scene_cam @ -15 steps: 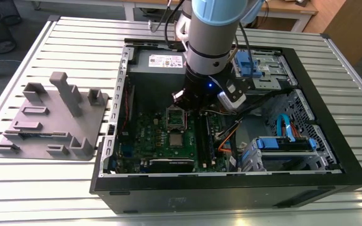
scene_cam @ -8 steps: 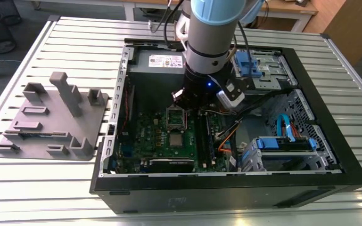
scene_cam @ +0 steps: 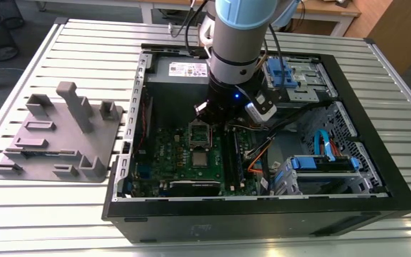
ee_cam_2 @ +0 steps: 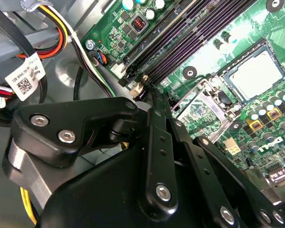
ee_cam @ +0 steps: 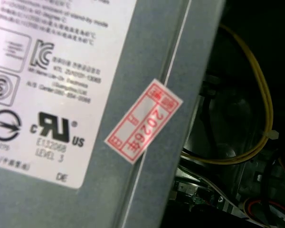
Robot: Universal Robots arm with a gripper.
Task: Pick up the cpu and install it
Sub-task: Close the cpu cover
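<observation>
The cpu (scene_cam: 201, 158) (ee_cam_2: 256, 73), a small square chip with a pale silvery top, lies flat in its socket on the green motherboard (scene_cam: 173, 155) inside the open computer case. Beside it, the dark socket frame with a metal rim (scene_cam: 200, 134) (ee_cam_2: 199, 107) stands swung open. My gripper (scene_cam: 210, 113) (ee_cam_2: 151, 92) hangs over the board just beyond that frame, near the ends of the memory slots (ee_cam_2: 190, 42), apart from the cpu. Its black fingers meet at the tip and look shut, with nothing seen between them.
The grey power supply (scene_cam: 180, 69) (ee_cam: 85, 95) sits at the far end of the case. Drive cages with blue clips (scene_cam: 320, 160) and bundled cables (ee_cam_2: 61, 38) fill the exterior view's right. A grey plastic tray with upright posts (scene_cam: 55, 134) stands outside the case at the exterior view's left.
</observation>
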